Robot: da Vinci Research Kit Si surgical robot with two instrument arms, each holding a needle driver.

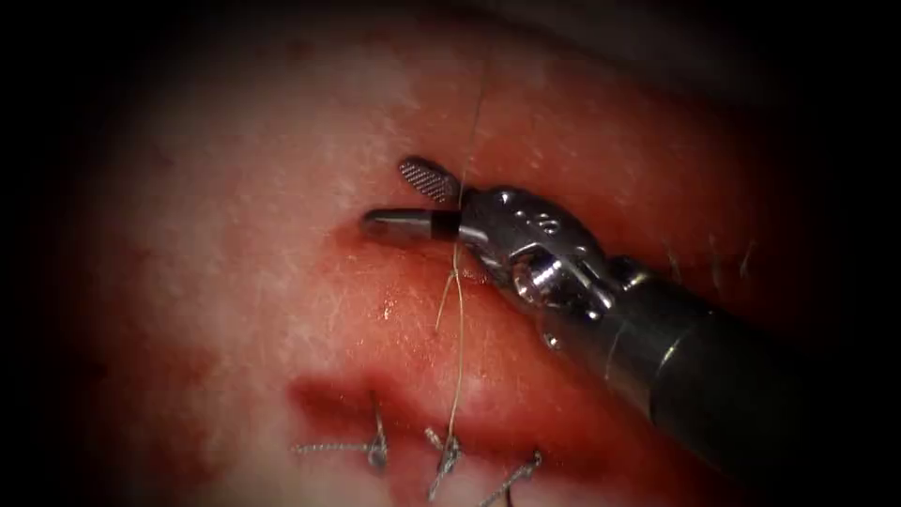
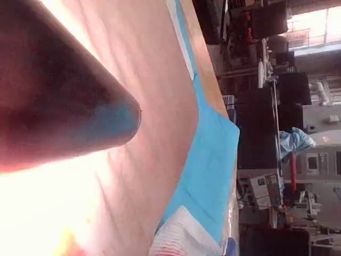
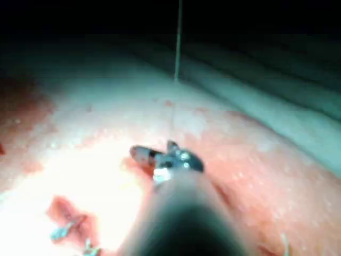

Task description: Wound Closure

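**Right tool's fingers parted around the thread above the stitched cut**

In the endoscope view the right arm's tool comes in from the right, its dark shaft crossing the tissue to a metal wrist. Its 2 fingers stand apart: the upper one, with a ridged face, angles up and to the left, and the lower one lies flat and points left. The thread runs as a thin pale line from the top of the view down through the base of the open fingers, just where they meet the wrist, and on down to the stitches. The fingers are not closed on it; whether it touches them cannot be told. A second short strand hangs beside the main line just below the tool.

The cut shows as a dark red band low in the endoscope view, with red fluid spread over the tissue between it and the tool. 3 knotted stitches sit along the cut, their cut ends pointing out; the thread runs down to the middle one.

The right wrist view shows the same tool over brightly lit tissue, with the thread rising straight above it.

The left wrist view shows the left arm's dark shaft over pink skin, with a blue cloth off to its right; its fingers cannot be judged.
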